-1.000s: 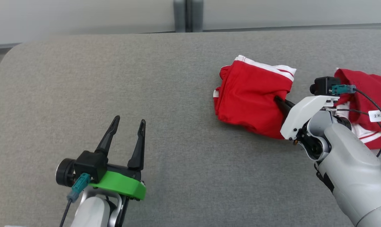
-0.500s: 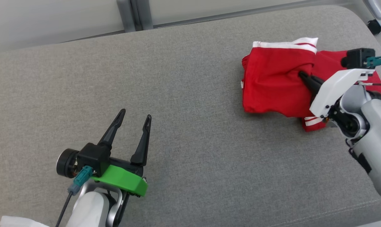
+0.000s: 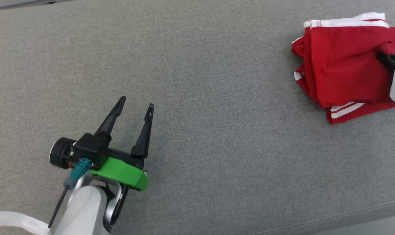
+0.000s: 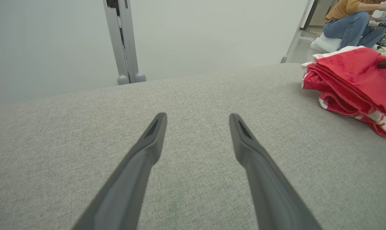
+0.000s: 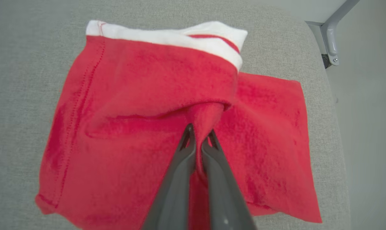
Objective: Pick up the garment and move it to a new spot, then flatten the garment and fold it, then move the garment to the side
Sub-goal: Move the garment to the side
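view: our head camera has swung, shifting the whole scene | right gripper (image 5: pixel 199 141): we still keep its fingers clamped on a fold of the red garment (image 3: pixel 341 65) | garment: folded near the right end of the grey cushion (image 3: pixel 217 114), top layer now further over the lower | left gripper (image 3: pixel 136 101): fingers stay spread, well apart from it

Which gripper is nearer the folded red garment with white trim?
Right. The right gripper is shut on a fold of the red garment; the left gripper hangs open over the grey fabric surface, well apart.
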You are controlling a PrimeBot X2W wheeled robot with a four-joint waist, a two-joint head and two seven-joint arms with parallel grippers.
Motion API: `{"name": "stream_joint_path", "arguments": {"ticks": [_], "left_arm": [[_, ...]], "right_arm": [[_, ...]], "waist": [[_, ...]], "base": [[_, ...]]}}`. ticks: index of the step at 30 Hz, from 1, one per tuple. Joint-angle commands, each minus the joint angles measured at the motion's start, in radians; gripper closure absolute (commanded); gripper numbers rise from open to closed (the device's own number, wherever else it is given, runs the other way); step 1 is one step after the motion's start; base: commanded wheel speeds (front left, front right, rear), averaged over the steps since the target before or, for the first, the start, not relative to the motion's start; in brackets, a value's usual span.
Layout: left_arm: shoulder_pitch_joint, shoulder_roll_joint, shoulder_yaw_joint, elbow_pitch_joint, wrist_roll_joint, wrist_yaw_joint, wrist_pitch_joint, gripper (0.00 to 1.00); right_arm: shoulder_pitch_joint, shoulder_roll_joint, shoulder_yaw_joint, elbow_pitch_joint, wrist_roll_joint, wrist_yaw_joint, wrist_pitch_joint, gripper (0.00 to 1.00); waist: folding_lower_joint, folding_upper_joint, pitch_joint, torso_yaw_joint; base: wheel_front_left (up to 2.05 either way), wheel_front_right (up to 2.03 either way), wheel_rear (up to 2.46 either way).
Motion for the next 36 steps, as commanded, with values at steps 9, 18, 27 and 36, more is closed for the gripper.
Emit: {"name": "stream_joint_path", "arguments": {"ticks": [9,18,27,36], "left_arm": [[-0.044,0.007,-0.003,0.005,-0.002,0.009,-0.005,0.00],[-0.008,0.003,0.005,0.050,-0.026,0.018,-0.040,0.00],[0.045,0.010,0.077,0.012,-0.063,0.086,-0.053,0.00],[0.145,0.018,0.140,-0.012,-0.117,0.140,-0.029,0.00]], "right_arm": [[-0.102,0.015,0.044,0.245,-0.145,-0.001,-0.174,0.00],[-0.135,0.069,-0.026,0.461,-0.205,-0.001,-0.405,0.00],[-0.028,0.169,-0.124,0.343,-0.146,-0.001,-0.618,0.00],[0.274,0.254,-0.257,0.000,-0.214,-0.001,-0.653,0.00]], "waist": [[0.0000,0.0000,0.062,0.037],[0.0000,0.0000,-0.057,0.043],[0.0000,0.0000,-0.231,0.033],[0.0000,0.0000,-0.368,0.044]], "base": [[0.00,0.00,0.00],[0.00,0.00,0.00],[0.00,0.00,0.00],[0.00,0.00,0.00]]}}
